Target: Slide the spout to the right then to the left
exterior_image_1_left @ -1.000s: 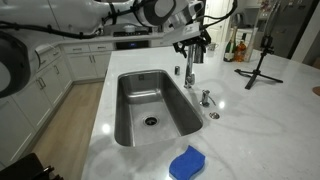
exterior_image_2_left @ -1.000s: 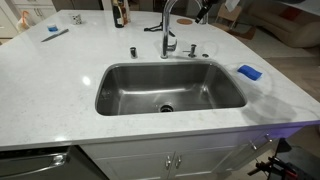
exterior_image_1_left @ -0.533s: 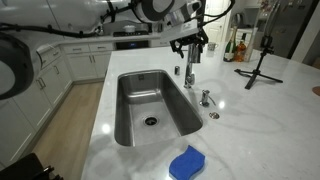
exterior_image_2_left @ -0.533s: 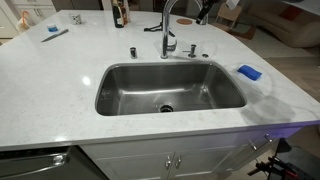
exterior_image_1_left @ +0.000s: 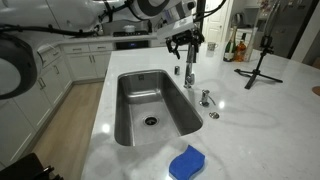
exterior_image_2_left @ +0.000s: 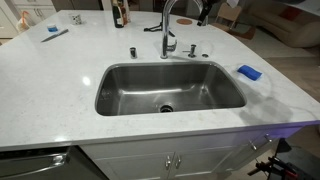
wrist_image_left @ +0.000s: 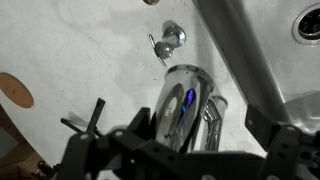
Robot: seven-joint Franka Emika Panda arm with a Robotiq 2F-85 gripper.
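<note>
The spout (exterior_image_1_left: 190, 66) is a tall chrome gooseneck tube behind the steel sink (exterior_image_1_left: 130, 100). It also shows in the exterior view (exterior_image_2_left: 166, 28) arching over the counter behind the basin (exterior_image_2_left: 120, 90). My gripper (exterior_image_1_left: 188, 44) hangs at the top of the arch and is a dark shape to the right of the spout in the exterior view (exterior_image_2_left: 205, 12). In the wrist view the shiny spout (wrist_image_left: 185, 108) fills the gap between my two dark fingers (wrist_image_left: 185, 142), which stand apart on either side of it. I cannot tell whether they touch it.
A short chrome handle (exterior_image_2_left: 190, 49) and low fittings (exterior_image_1_left: 205, 97) stand beside the spout. A blue sponge (exterior_image_1_left: 186, 162) lies on the white counter, also seen in the exterior view (exterior_image_2_left: 249, 72). A black tripod (exterior_image_1_left: 262, 60) and bottles (exterior_image_2_left: 120, 12) stand behind.
My gripper has shifted slightly sideways at the top of the spout. The spout shows no clear movement.
</note>
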